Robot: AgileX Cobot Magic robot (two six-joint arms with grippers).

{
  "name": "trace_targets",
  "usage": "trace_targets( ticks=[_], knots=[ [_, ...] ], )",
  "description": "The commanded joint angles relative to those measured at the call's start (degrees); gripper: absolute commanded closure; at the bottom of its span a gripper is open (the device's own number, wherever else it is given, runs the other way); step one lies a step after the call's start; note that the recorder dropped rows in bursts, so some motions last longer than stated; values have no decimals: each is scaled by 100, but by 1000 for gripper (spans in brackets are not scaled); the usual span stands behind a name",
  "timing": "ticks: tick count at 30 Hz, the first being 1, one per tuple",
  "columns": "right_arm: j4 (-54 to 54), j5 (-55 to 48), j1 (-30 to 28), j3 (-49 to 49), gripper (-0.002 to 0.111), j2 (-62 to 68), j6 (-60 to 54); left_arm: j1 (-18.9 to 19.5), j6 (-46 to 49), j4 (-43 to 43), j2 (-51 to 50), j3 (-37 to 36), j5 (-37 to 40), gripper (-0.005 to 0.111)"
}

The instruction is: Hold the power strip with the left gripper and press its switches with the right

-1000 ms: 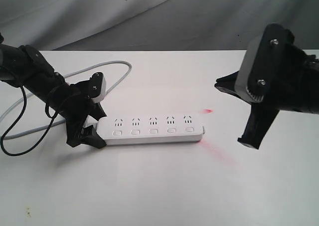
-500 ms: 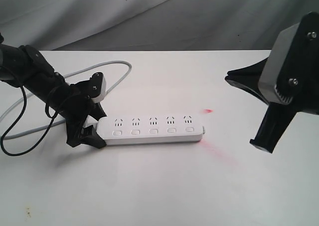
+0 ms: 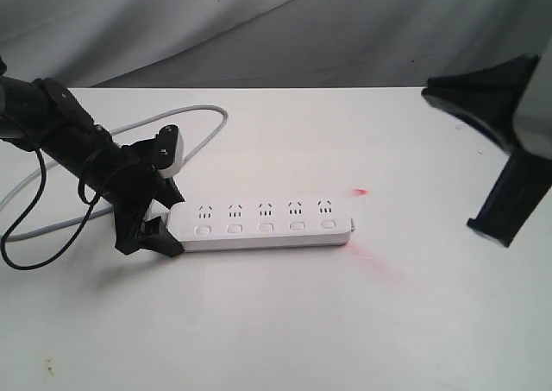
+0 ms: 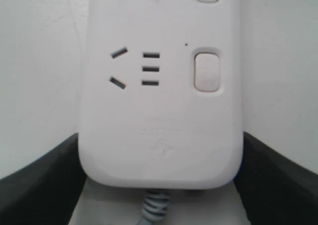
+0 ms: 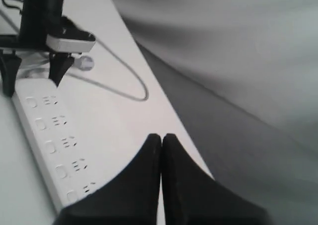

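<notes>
The white table (image 3: 259, 322) fills most of the exterior view, with a grey cloth backdrop (image 3: 259, 20) hanging across the 12 o'clock side.

The right gripper (image 5: 161, 138) is a bulky black shape cut off by the frame edge at 3 o'clock in the exterior view, well apart from everything else on the table. In its own wrist view the two fingers are pressed flat together and hold nothing.

The left arm (image 3: 60, 128) reaches in from 9 o'clock, slim and black.

The power strip (image 3: 267, 223) lies flat on the table just below the centre of the exterior view, its length running from 9 to 3 o'clock.

The left gripper (image 3: 168, 214) is at the strip's 9 o'clock end. One jaw sits on each long side and both touch the casing, so it clamps the strip across its width.

The grey cord (image 3: 203, 115) leaves that same end and loops away toward 11 o'clock.

The five switches (image 3: 266, 227) form a row along the strip's 6 o'clock edge, one below each socket group, with nothing touching them.

Two faint red marks (image 3: 360, 191) lie on the table off the strip's 3 o'clock end.
</notes>
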State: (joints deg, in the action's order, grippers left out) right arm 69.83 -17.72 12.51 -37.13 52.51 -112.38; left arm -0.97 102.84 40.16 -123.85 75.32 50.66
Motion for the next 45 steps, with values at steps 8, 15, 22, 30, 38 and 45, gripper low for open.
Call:
trace_targets(
  ticks=[8, 15, 22, 30, 38, 45],
  knots=[
    [26, 1772, -154, 1116, 108, -2480, 638, -35, -46, -3, 25, 15, 53, 39],
    [26, 1408, -1186, 1901, 108, -4033, 771, -35, -46, -3, 25, 15, 53, 39],
    [26, 1472, -1251, 2193, 108, -4555, 884, -35, -46, -3, 25, 15, 53, 39],
    [26, 1352, -1251, 2193, 108, -4555, 1133, -35, -46, -3, 25, 15, 53, 39],
    [-4240, 1280, -1251, 2287, 108, -4555, 6217, -35, -46, -3, 25, 15, 53, 39],
    [-6654, 2015, -1251, 3139, 108, -4555, 9389, -35, -46, -3, 25, 15, 53, 39]
  ],
)
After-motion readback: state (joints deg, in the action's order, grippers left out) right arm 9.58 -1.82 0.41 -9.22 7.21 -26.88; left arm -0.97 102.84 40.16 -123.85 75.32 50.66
